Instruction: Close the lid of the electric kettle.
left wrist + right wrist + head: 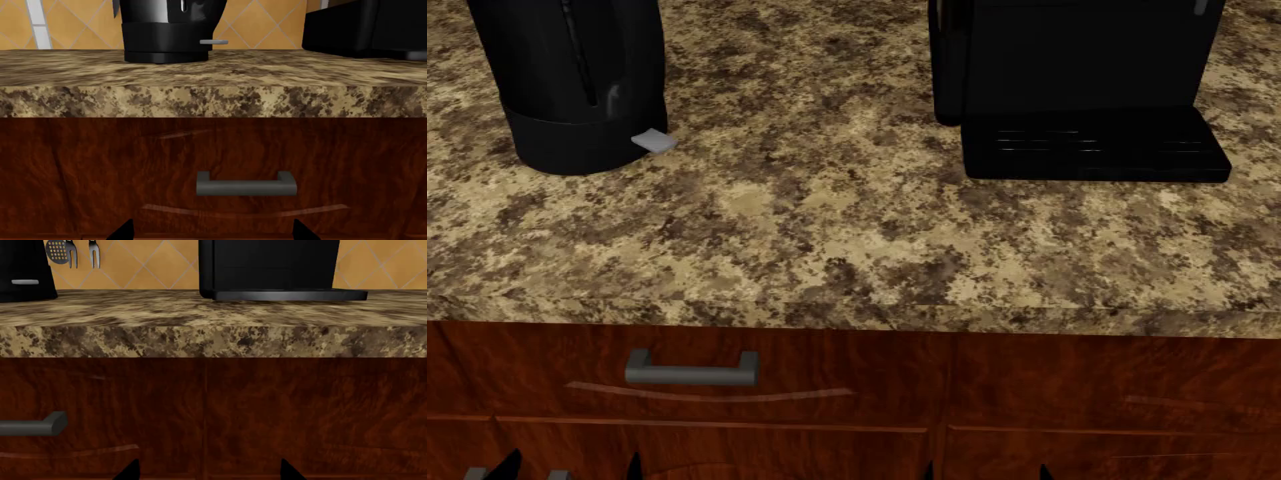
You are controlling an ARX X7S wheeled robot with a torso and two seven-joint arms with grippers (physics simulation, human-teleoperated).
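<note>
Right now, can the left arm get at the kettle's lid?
Probably not yet: the left gripper sits low before the drawer handle, under the counter edge. The electric kettle stands above; its lid is out of frame.

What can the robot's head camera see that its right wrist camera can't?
Only the head view shows the coffee machine's grated drip tray from above and the whole drawer handle. Only the right wrist view shows the orange tiled wall and hanging utensils. Both share the speckled countertop, the coffee machine, the electric kettle with its grey tab, and the wooden cabinet front. Neither shows the kettle's lid.
</note>
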